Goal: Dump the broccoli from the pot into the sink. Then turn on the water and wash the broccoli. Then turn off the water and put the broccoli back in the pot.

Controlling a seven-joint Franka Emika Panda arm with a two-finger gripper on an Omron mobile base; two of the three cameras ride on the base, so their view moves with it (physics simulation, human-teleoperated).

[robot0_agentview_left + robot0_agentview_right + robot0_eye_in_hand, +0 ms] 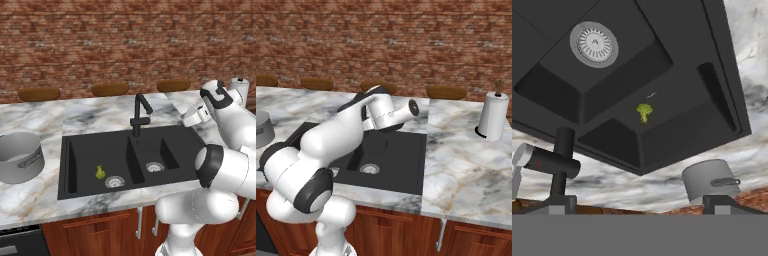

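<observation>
The broccoli, a small yellow-green floret, lies on the floor of the larger left basin of the black sink, beside that basin's silver drain. The grey metal pot stands upright on the marble counter left of the sink; its edge also shows at the far left. My gripper hovers above the counter at the sink's right back corner, open and empty, its fingertips wide apart. It looks across the sink towards the broccoli and pot.
The black faucet rises behind the divider between the basins, left of my gripper; no water shows. The smaller basin has its own drain. Brown wooden stools line the back. A paper towel roll stands far right.
</observation>
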